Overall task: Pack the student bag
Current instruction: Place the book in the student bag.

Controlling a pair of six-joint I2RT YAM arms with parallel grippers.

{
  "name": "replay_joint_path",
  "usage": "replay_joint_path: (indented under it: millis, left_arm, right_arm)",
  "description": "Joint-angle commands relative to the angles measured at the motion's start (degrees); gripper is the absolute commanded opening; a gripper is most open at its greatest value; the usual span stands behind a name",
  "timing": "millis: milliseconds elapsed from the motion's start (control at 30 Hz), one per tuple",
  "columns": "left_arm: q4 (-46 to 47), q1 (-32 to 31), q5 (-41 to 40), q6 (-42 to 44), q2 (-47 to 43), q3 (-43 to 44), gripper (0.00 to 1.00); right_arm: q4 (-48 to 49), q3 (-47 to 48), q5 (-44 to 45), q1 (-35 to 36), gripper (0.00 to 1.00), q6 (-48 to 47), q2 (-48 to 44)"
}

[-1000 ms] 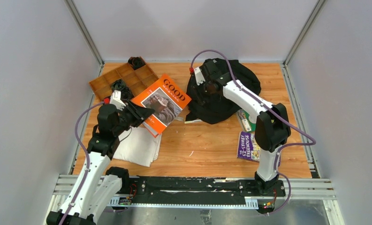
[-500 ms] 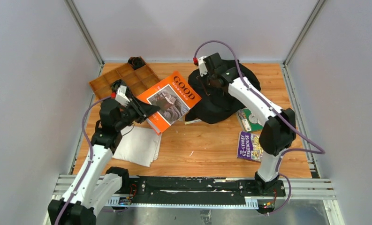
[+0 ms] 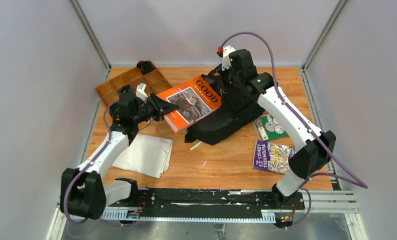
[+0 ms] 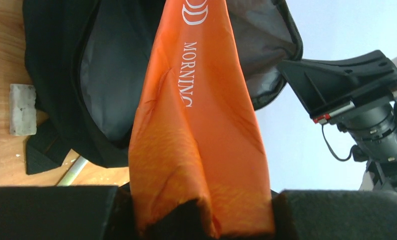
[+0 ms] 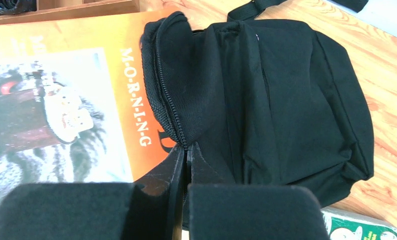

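Tray (image 3: 136, 82) of brown wood, split into compartments, sits at the far left of the tabletop (image 3: 226, 162), and nearer to me a folded white cloth (image 3: 145, 156) lies flat. Above the cloth my left hand (image 4: 201, 222) is partly closed, its fingers clamped on the near edge of an orange book (image 3: 191, 100), which it holds off the wood and slanted toward the right. Through the left wrist camera I see the book's far end pointing into the open, grey-lined mouth of the student bag (image 3: 226, 122). The bag lies on the tabletop right of centre toward the back, mouth facing left, its zippered lip overlapping the book's cover. My right hand (image 5: 186, 167) is fully closed, pinching the black fabric at the edge of that opening. Just right of the bag a green book (image 3: 272, 125) lies flat, partly tucked under it, and a purple book (image 3: 270, 156) lies nearer to me.
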Motion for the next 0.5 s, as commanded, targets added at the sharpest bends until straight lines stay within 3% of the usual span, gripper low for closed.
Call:
replay_joint_path:
  millis: [0, 467]
  left_arm:
    - [6.23, -1.84, 2.57, -2.88, 4.96, 4.46, 0.16]
    - [7.57, -7.89, 1.64, -0.89, 22.99, 11.40, 0.07]
  right_arm:
    - [3.74, 0.93, -0.06, -0.44, 0.00, 2.83, 0.61]
    - [5.90, -0.96, -0.26, -0.79, 0.00, 3.81, -1.08]
